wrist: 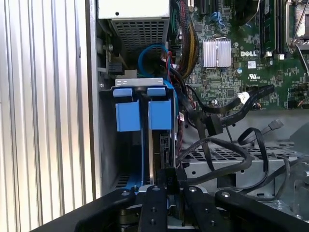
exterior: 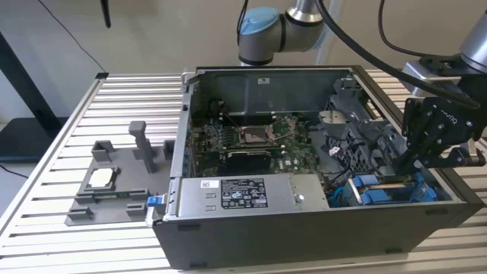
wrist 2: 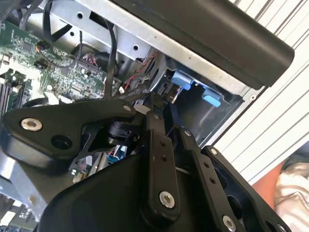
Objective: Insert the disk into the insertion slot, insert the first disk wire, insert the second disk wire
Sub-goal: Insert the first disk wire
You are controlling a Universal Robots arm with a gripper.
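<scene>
Exterior view, gripper position: gripper [exterior: 409, 164] lowered into the open case at the corner on the exterior view's right, tip at the upper edge of the disk [exterior: 388, 182].
Exterior view, disk location: on edge inside the insertion slot [exterior: 366, 197], blue carrier on both flanks. Judged mostly in; full seating not confirmable.
Exterior view, step judged in hand: seating the disk.

Second wrist view, tool state: fingers [wrist 2: 157, 159] drawn together to a narrow tip. Clamped on the disk's edge or merely pressed against it: cannot be told.
Second wrist view, clearance: blue tabs [wrist 2: 181, 79] just beyond the tip, motherboard [wrist 2: 58, 72] to one side. Little room; approach with small corrections only.

First wrist view, alignment: tip over the dark slab of the disk, below the two blue tabs in the picture. Press straight along the bay, without sideways lean, so that the carrier does not bind on the cage walls.
First wrist view, force: light and even. Treat any tilt of the carrier as a jam, not as resistance to overcome.
First wrist view, hazard: black cables [wrist: 212, 128] looped just beside the slot, connector ends free. Avoid trapping them under the tool.
</scene>
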